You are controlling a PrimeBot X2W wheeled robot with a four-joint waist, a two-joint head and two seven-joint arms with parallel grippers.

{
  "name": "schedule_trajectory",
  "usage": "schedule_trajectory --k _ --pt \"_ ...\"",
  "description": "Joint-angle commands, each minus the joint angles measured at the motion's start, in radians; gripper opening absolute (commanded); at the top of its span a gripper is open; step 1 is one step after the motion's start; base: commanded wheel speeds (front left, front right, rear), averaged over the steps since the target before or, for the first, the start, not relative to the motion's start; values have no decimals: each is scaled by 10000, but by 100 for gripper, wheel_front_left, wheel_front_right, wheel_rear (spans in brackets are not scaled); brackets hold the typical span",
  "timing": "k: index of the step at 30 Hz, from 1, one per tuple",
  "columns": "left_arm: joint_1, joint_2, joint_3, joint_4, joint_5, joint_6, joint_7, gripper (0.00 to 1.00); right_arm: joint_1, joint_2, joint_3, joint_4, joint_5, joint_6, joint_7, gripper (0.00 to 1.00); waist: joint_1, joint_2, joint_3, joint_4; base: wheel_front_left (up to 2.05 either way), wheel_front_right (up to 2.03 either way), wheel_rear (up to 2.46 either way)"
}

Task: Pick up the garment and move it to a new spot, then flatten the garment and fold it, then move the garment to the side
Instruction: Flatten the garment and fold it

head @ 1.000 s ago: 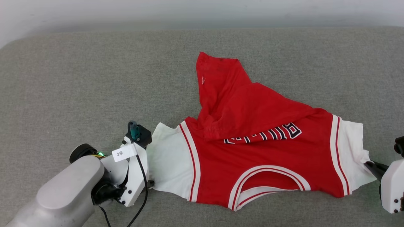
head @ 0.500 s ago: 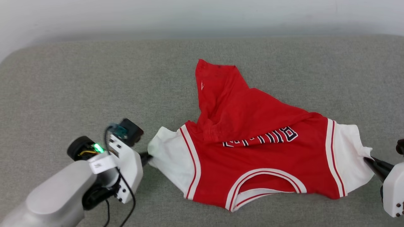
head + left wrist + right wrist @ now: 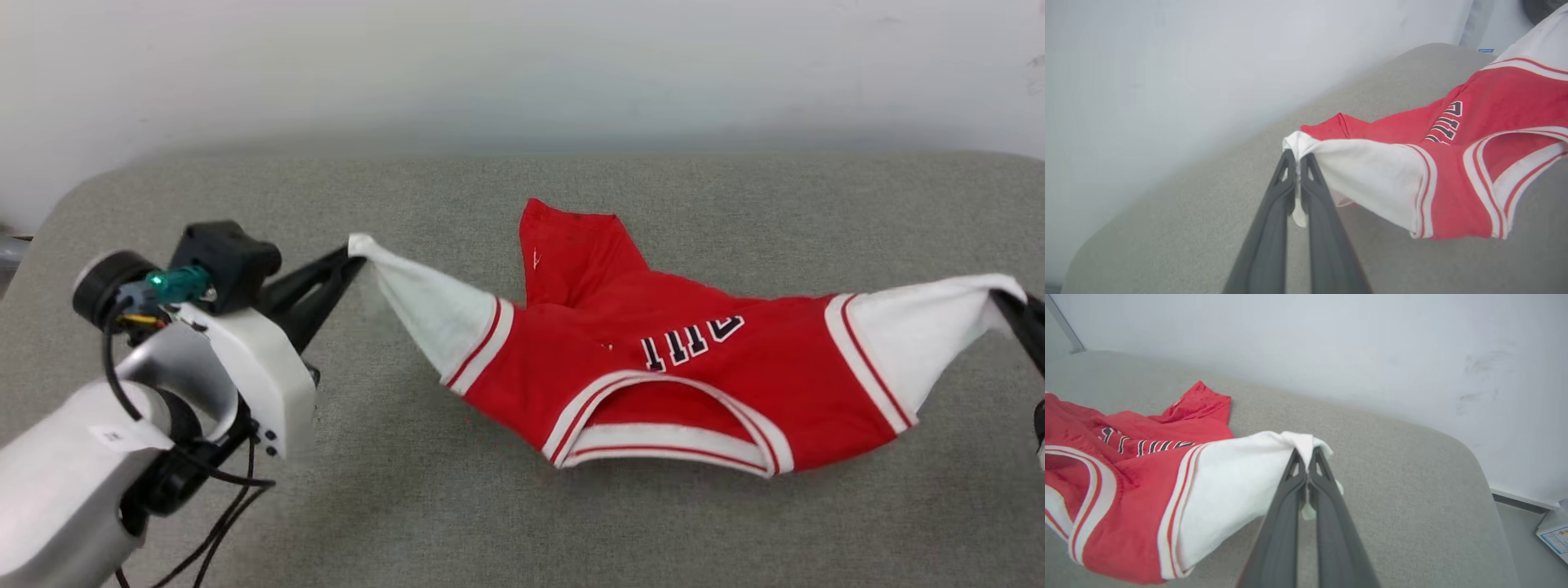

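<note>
Now | left gripper (image 3: 353, 248) clamped on garment (image 3: 808, 367) sleeve | right gripper (image 3: 1002, 298) clamped on other sleeve (both white)

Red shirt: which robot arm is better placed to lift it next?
Neither alone: the left gripper pinches one sleeve, the right gripper the other sleeve, so both should lift the shirt together.

A fold of the garment (image 3: 678, 384) hides part of its lettering (image 3: 694, 341); right of the garment, the head view's edge cuts off the right gripper (image 3: 1004, 300).
</note>
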Motion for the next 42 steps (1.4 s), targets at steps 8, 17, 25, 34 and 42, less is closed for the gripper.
schedule_trajectory --k 8,17,25,34,42 --pt "-1490 262 1183 -1426 483 558 -599 0 -1293 -36 -868 -987 196 -15 -128 0 -1 0 -187 -1 0 0 0" --pt "-3418 -402 1685 -1027 508 197 -571 0 -3438 113 -814 -897 234 -14 -109 0 -1 0 272 -11 0 0 0" --pt "-5656 -1309 1872 691 609 -470 -525 0 -6221 174 -71 150 -98 -15 155 0 -1 0 1613 -74 0 0 0" --pt "-8639 -2446 2007 2979 1316 -894 -984 0 -10098 462 744 2053 -1081 -15 -42 0 -1 0 3293 -151 0 0 0" --pt "-10759 -2874 2375 4648 1554 -1075 -1440 0 -13214 827 1089 4009 -2082 -15 -858 0 -1 0 4263 -272 0 0 0"
